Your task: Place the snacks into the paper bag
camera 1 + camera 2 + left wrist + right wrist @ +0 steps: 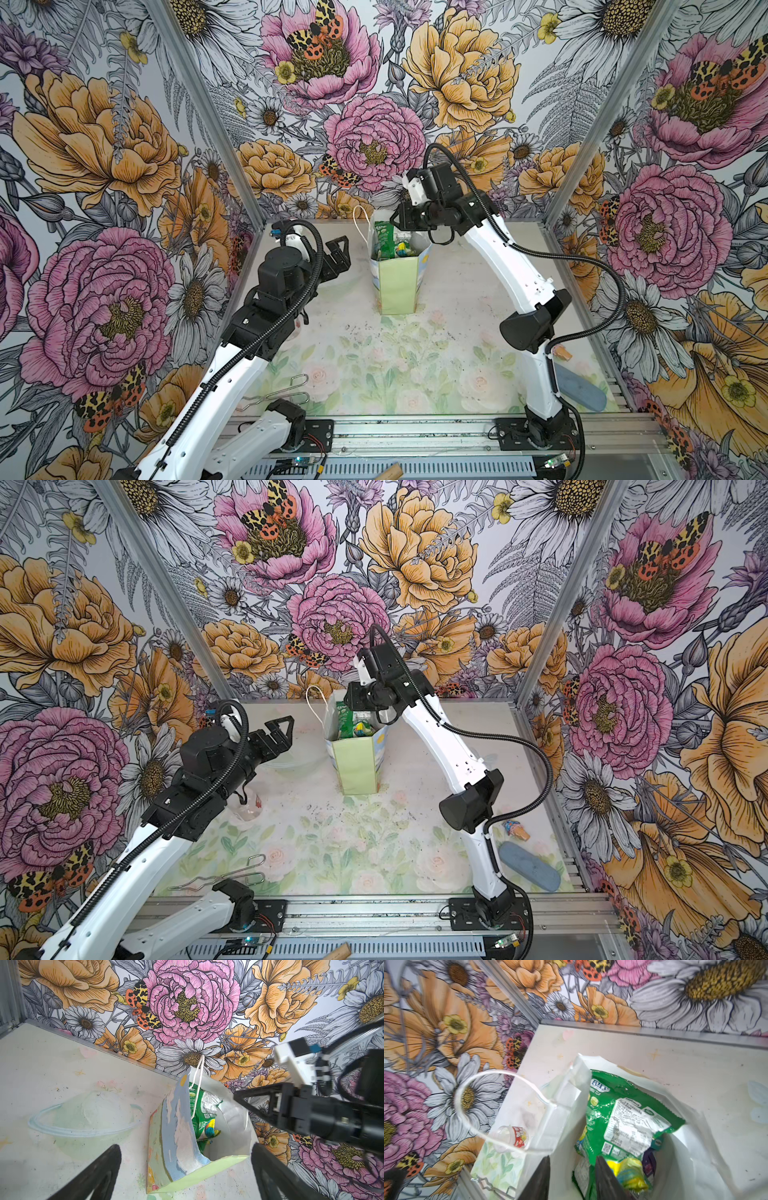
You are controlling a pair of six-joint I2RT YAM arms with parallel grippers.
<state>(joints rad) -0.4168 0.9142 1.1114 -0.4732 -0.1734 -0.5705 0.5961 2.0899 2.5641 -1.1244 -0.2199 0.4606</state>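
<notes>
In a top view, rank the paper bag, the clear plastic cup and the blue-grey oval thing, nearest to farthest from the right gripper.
1. paper bag, directly under the right gripper.
2. clear plastic cup, on the table's left side.
3. blue-grey oval thing, front right corner.

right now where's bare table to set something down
Widest bare patch: the table in front of the paper bag, out to the near edge. Crowded: near-right corner with blue-grey oval and wrapped candy; wire tongs near left; bag mouth full of snacks.
</notes>
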